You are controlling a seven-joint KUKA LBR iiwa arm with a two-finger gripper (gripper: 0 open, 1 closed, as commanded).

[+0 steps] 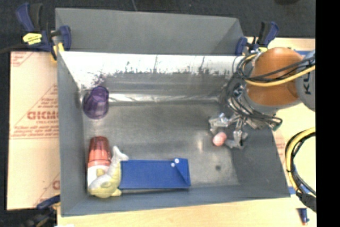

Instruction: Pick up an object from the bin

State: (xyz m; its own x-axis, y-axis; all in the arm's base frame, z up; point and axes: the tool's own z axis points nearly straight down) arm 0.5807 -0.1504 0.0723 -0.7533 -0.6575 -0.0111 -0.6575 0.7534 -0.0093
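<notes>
Grey bin (159,29), purple cup (96,101), red-and-white cylinder (98,151), pale yellow toy (108,182), blue box (153,174), pink ball (218,139)

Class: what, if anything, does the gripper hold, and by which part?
Cannot be told. A small pink round thing lies right beside the gripper, but no hold on it is clear.

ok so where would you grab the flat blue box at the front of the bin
Probably from above, across the short width of the blue box, near the end away from the yellowish toy crowding it; it lies flat and long.
</notes>
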